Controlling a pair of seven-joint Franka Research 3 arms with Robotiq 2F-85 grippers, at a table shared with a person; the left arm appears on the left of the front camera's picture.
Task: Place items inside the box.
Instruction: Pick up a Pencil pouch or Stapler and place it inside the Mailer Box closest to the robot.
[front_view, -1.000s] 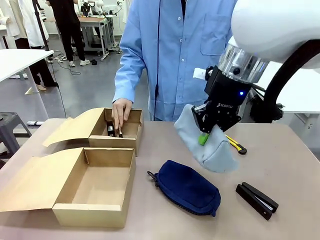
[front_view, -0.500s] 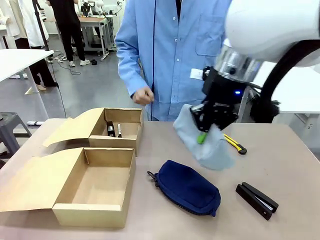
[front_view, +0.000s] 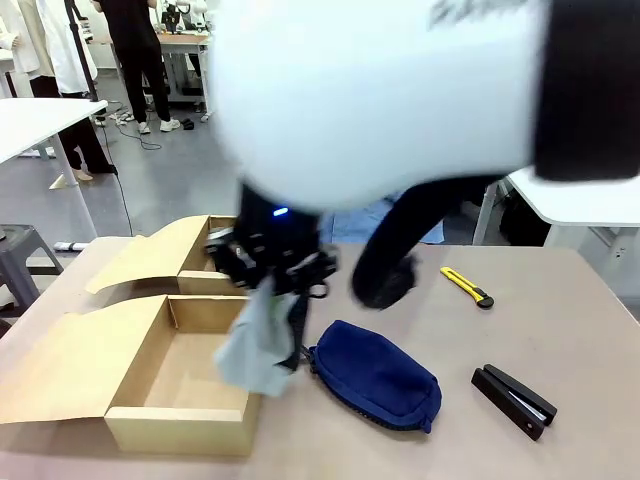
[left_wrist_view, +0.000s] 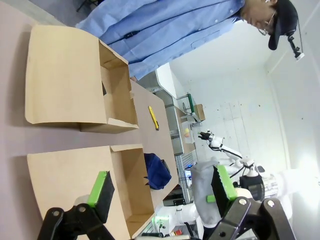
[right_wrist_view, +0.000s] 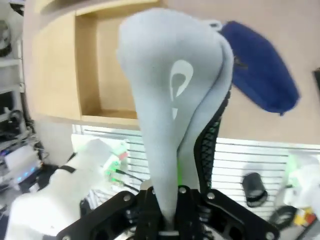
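The right jaws are clenched on the upper end of the grey case. The case hangs down from them over the right wall of the near box. Whether its lower end touches the rim I cannot tell, because the picture is blurred there. In the right wrist view the case rises from between the jaws, with the inside of the box behind it.

The left jaws are released: the green pads stand wide apart with nothing between them, and the near box lies below and beyond them.

The pouch lies on the counter just right of the box, close to the case. The stapler lies farther right of the box. The knife is also to the right, but farther back. A second box stands just behind the near box.
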